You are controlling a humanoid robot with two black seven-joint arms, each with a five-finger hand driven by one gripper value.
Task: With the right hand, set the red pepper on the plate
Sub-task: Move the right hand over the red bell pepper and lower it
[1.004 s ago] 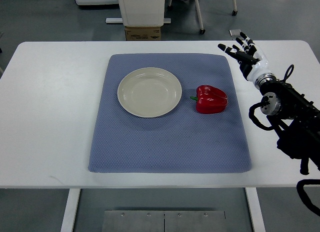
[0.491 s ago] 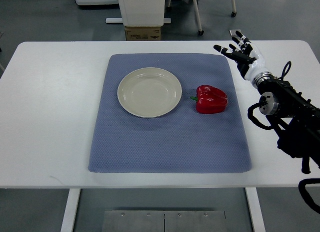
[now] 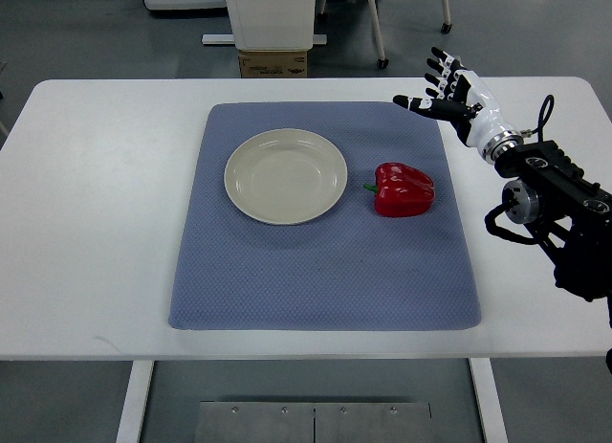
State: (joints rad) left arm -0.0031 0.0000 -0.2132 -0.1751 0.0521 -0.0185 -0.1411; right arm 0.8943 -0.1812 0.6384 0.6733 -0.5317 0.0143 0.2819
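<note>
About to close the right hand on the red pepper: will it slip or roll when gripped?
The red pepper looks glossy, so the open right hand may slip on it. It lies on its side on the blue mat, lobed rather than round, so it probably rocks more than rolls. Likely light and hollow.

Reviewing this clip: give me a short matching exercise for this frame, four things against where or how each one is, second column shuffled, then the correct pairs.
Things:
1. red pepper
2. plate
3. right hand
4. cardboard box

Places or states:
A. on the floor beyond the table
B. empty, on the mat's left half
C. fingers spread, holding nothing, over the table's far right
D. lying on the mat, right of the plate

Pairs: 1-D, 2-B, 3-C, 4-A
</note>
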